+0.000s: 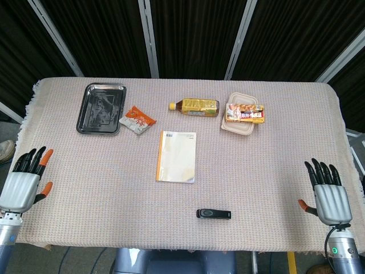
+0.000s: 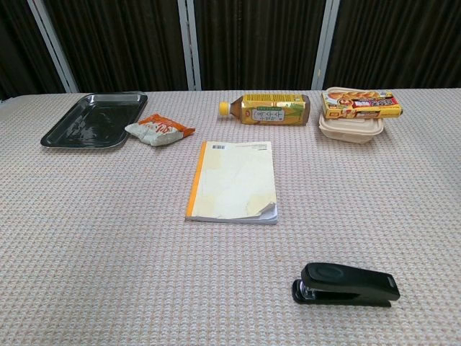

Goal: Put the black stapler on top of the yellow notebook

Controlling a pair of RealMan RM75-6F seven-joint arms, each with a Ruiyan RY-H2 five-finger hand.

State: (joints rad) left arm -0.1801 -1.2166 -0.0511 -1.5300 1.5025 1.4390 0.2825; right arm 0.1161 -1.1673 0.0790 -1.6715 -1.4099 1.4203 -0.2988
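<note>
The black stapler (image 1: 214, 213) (image 2: 346, 285) lies flat near the table's front edge, a little right of centre. The yellow notebook (image 1: 176, 156) (image 2: 233, 181) lies closed in the middle of the table, behind and left of the stapler. My left hand (image 1: 25, 181) hovers at the front left edge, fingers spread, holding nothing. My right hand (image 1: 328, 193) hovers at the front right edge, fingers spread and empty, well right of the stapler. Neither hand shows in the chest view.
At the back left sits a black tray (image 1: 102, 108) (image 2: 94, 120) with an orange snack packet (image 1: 137, 120) (image 2: 159, 130) beside it. A tea bottle (image 1: 194, 107) (image 2: 266, 109) lies on its side behind the notebook. A food container with a box on top (image 1: 243, 113) (image 2: 354, 114) stands at the back right.
</note>
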